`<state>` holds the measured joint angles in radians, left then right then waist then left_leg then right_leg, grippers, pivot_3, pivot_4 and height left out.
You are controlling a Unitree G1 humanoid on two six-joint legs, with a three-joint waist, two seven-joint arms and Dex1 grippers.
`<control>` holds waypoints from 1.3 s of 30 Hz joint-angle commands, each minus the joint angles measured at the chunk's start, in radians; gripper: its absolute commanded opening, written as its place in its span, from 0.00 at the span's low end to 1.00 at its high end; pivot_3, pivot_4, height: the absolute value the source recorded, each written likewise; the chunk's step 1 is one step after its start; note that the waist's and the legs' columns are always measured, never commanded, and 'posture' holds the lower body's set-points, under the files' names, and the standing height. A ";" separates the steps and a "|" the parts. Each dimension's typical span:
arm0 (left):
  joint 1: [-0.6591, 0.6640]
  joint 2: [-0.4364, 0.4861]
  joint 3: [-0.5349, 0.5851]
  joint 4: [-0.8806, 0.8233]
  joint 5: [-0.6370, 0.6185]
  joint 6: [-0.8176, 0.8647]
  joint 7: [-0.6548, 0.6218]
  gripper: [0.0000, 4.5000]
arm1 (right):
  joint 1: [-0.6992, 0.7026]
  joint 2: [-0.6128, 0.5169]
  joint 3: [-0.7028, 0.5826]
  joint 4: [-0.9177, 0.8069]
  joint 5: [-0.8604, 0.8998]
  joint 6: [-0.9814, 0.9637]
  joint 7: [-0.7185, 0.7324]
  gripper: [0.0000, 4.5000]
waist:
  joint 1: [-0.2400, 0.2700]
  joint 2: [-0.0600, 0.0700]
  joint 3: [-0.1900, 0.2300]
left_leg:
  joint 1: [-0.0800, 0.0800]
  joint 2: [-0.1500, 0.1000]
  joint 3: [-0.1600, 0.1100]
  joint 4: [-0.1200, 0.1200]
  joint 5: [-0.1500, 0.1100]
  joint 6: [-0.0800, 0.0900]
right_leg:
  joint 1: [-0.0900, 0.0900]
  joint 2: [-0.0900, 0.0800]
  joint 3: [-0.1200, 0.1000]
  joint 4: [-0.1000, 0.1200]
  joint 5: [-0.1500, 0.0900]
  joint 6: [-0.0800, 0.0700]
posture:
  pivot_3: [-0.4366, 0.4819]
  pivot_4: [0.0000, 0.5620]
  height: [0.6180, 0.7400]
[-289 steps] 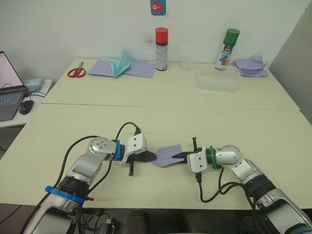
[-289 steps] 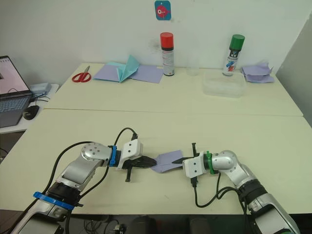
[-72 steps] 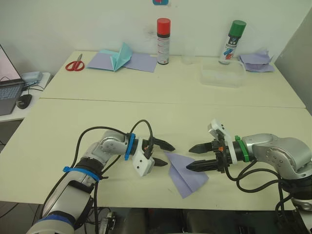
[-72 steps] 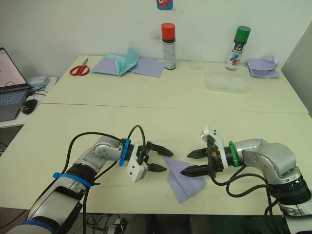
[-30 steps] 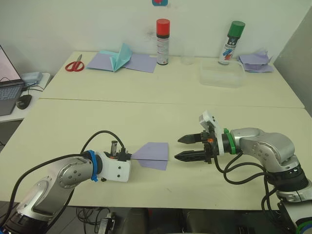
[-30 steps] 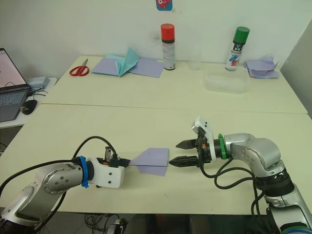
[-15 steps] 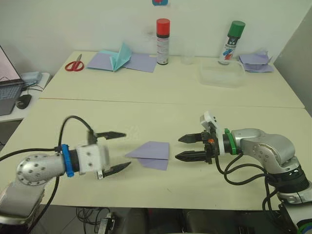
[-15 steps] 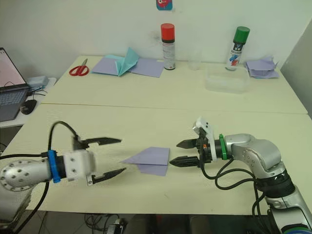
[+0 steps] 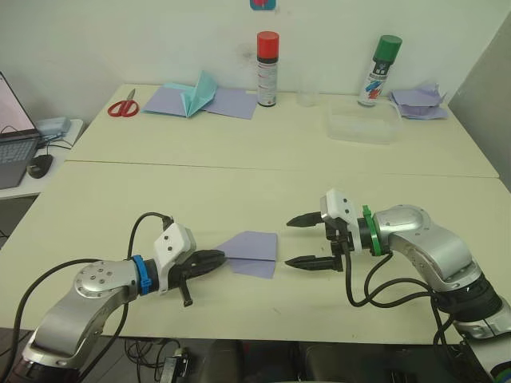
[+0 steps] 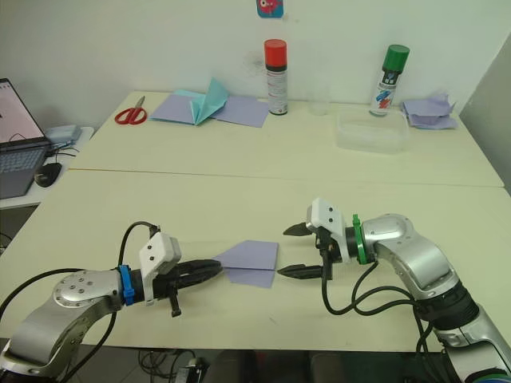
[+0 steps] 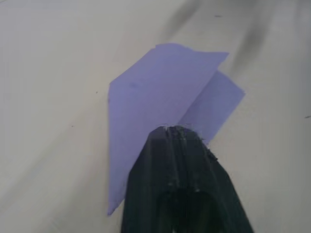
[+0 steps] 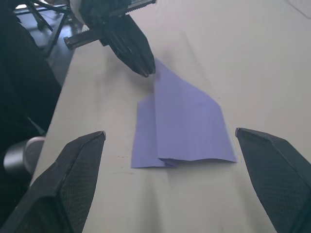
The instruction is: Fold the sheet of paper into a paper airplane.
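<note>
The sheet of paper, pale lavender and folded into a pointed wedge, lies on the near table with its nose toward my left arm. My left gripper is shut at that nose, and in the left wrist view its closed fingers sit over the paper along the fold. My right gripper stands open just beyond the wedge's blunt end, one finger above the other, apart from the paper. In the right wrist view its fingers flank the paper.
On the far table are red scissors, lavender sheets with a teal paper shape, a red-capped can, a green-capped can, a clear plastic box and a crumpled lavender heap. A laptop sits at the left.
Half a second ago my left gripper was wide open and back from the paper; it has come forward and shut at the wedge's nose. The right gripper has hardly moved.
</note>
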<state>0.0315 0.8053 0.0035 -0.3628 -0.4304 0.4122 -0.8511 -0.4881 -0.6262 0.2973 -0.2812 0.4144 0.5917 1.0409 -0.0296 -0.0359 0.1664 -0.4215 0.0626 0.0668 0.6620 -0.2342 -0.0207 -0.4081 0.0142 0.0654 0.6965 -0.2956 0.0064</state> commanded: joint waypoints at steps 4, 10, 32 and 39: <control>-0.040 -0.030 -0.019 -0.035 -0.019 0.062 -0.004 0.01 | 0.044 0.018 -0.021 -0.074 0.018 0.020 -0.028 1.00 | 0.000 0.000 0.000 | 0.000 0.000 0.000 0.000 0.000 0.000 | 0.000 0.000 0.001 0.000 0.000 0.000 | 0.48 0.27 1.00; -0.047 -0.034 -0.074 -0.003 0.036 0.118 0.013 0.01 | 0.049 0.037 -0.026 -0.080 0.022 0.042 -0.053 1.00 | 0.000 0.000 0.000 | 0.000 0.000 -0.001 0.000 0.000 0.000 | 0.000 0.000 0.000 0.000 0.000 0.000 | 0.48 0.27 1.00; 0.009 -0.088 -0.146 0.063 0.105 0.135 0.024 0.01 | -0.038 0.235 -0.191 0.165 0.288 0.754 -0.338 1.00 | 0.002 0.005 -0.008 | 0.004 -0.002 0.001 -0.001 0.000 0.000 | 0.004 -0.001 0.003 0.000 0.000 0.000 | 0.48 0.27 1.00; 0.002 -0.092 -0.168 0.064 0.116 0.135 0.019 0.01 | -0.094 0.377 -0.259 0.327 0.274 0.812 -0.436 1.00 | -0.002 0.006 -0.018 | 0.005 -0.001 0.001 -0.001 0.000 0.000 | 0.004 0.000 0.003 0.000 -0.001 0.001 | 0.48 0.27 1.00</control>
<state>0.0109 0.7110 -0.1046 -0.3230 -0.3418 0.5166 -0.8182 -0.5652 -0.2739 0.0555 0.0041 0.6894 1.3929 0.6367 -0.0319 -0.0296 0.1481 -0.4163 0.0614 0.0675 0.6604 -0.2343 -0.0206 -0.4038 0.0144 0.0688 0.6962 -0.2967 0.0072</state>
